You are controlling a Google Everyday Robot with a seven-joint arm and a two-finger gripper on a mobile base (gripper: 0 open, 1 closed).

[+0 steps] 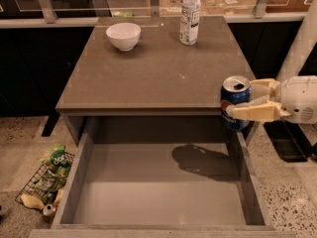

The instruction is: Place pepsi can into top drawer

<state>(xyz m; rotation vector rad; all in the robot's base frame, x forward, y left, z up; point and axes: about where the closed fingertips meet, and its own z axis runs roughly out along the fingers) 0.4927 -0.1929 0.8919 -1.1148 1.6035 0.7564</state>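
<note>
Claw [239, 101] at right, arm [300, 99] off-frame

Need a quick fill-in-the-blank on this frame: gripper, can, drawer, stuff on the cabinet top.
1. The gripper, at the front right corner of the cabinet top, has its jaws ____ on the can.
2. The drawer below stands ____.
3. The bowl at the back left is ____ in colour.
4. The bottle at the back stands ____.

Missing words: shut; open; white; upright.
</note>
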